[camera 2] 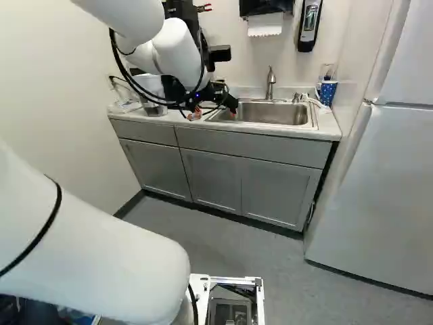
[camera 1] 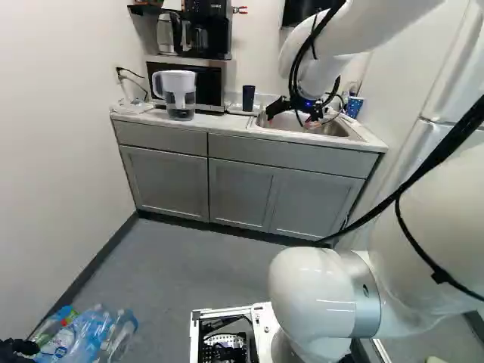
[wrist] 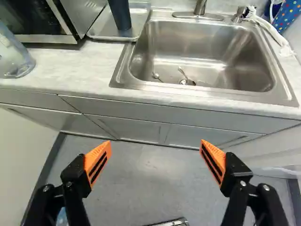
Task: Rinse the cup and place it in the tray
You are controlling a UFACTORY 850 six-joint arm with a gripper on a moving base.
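Provisionally, treat the cup (wrist: pixel 121 15), upright in the tray (wrist: pixel 100 31) near its front corner beside the sink (wrist: pixel 197 92), as placed, and withdraw your wide-open, empty gripper (wrist: pixel 155 145) straight back from the counter's (wrist: pixel 70 68) front edge, without swinging sideways.

Area type: sm. kitchen. ID by: steel sink (wrist: pixel 202 47) w/ tap (camera 2: pixel 270 84), ahead of fingers (camera 1: pixel 277 108); microwave (camera 1: pixel 210 85) & coffee mkr. (camera 1: pixel 213 26), ahead to one side; fridge (camera 2: pixel 379 189), opp. side; cabs. (camera 1: pixel 242 193) under bench (wrist: pixel 75 66); paper-towel disp. (camera 2: pixel 270 8) on wall.
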